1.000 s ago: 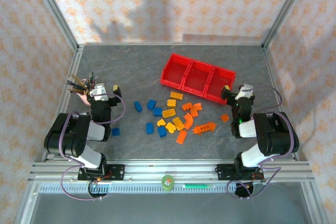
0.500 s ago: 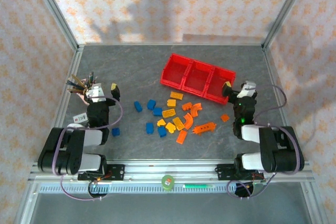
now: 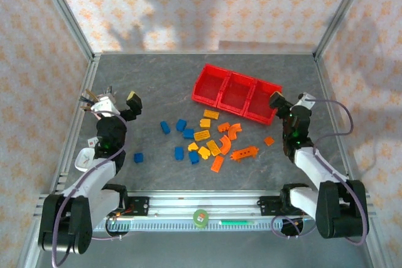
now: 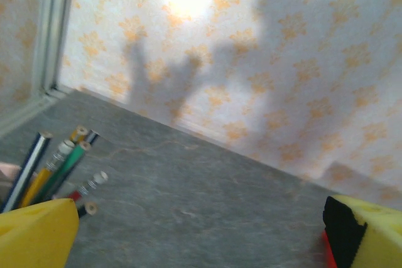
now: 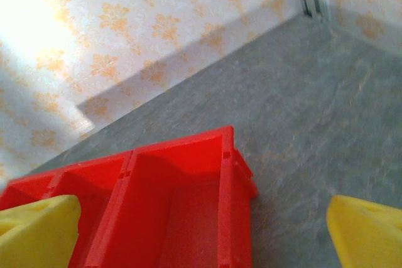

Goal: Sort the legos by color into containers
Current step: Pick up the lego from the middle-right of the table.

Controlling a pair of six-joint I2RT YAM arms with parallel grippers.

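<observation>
Here, the legos [image 3: 201, 135] lie scattered on the grey table [image 3: 157, 80], in a loose patch between the two arms and just in front of the containers [image 3: 202, 97]. The containers are three joined red bins, set in a slanting row toward the right rear of the table. In the patch, blue bricks keep mostly to the left, yellow ones to the middle and orange ones to the right. Among the orange are a curved piece [image 3: 234, 131] and a long piece [image 3: 245, 152]. One blue brick [image 3: 138, 157] sits apart near the left arm, and one orange brick [image 3: 269, 141] sits apart near the right arm. The left gripper [image 3: 118, 101] is at the left side of the table with its fingers spread wide and nothing between them. Its wrist camera looks past the yellow fingertips at bare table and the patterned wall, with a bunch of pens [image 4: 63, 164] standing close by on the left. The right gripper [image 3: 291, 100] is by the right end of the red row, its jaws as wide apart as the left's and holding nothing. From its wrist the end bin lies just ahead and below, between the yellow fingertips — whether a fingertip touches the rim cannot be told.
</observation>
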